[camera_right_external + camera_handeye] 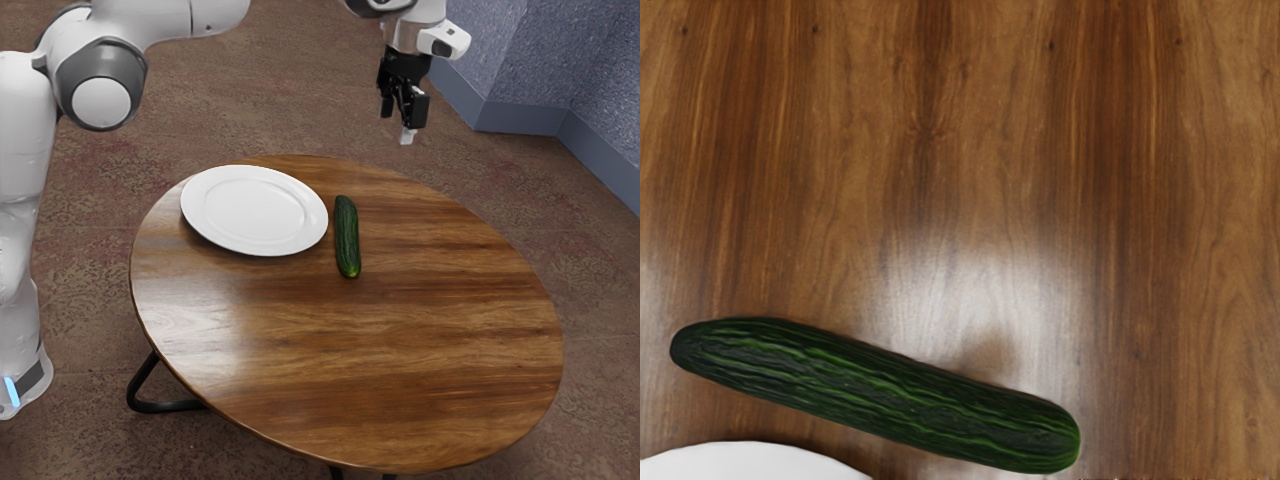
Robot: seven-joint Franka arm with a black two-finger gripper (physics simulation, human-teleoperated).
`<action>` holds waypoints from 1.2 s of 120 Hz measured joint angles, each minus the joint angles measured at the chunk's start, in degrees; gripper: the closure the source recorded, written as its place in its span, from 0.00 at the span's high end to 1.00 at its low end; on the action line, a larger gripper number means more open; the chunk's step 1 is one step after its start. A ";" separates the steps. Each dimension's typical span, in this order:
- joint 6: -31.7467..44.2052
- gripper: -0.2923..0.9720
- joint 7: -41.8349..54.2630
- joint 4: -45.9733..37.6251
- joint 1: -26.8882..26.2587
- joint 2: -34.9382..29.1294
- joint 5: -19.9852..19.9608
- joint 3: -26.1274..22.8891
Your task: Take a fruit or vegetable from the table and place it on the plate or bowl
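Note:
A dark green cucumber (347, 236) lies flat on the round wooden table (400, 330), just to the exterior view's right of a white plate (254, 209) and not touching it. My gripper (400, 115) hangs high above the table's far edge, well above the cucumber, fingers pointing down with nothing between them; they look open. In the wrist view the cucumber (875, 392) lies lengthwise on the wood, with the plate's rim (740, 462) showing beside it.
The tabletop spreads bare toward the exterior view's right and front. A blue-grey wall base (540, 105) runs behind the table at the upper right. The arm's white base (20, 250) stands at the left.

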 joint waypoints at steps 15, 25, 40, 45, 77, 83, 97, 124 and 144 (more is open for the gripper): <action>-0.16 0.77 0.88 0.08 -0.21 0.12 0.03 -0.22; -0.10 0.77 1.26 0.14 -0.13 0.08 0.06 -0.14; -0.34 0.77 -1.78 1.80 0.04 0.02 -0.10 0.09; -0.41 0.77 -4.21 1.87 0.11 0.08 -0.14 0.10; 0.24 0.77 -21.85 1.49 6.05 5.83 -5.18 0.55; 0.61 0.77 -24.89 1.49 6.34 6.31 -5.79 0.88; 1.65 0.77 -31.88 1.49 6.39 7.83 -6.54 0.97; 5.29 0.77 -43.38 2.43 8.54 11.54 -9.88 1.13; 10.40 0.77 -50.30 2.97 8.64 15.00 -11.80 1.55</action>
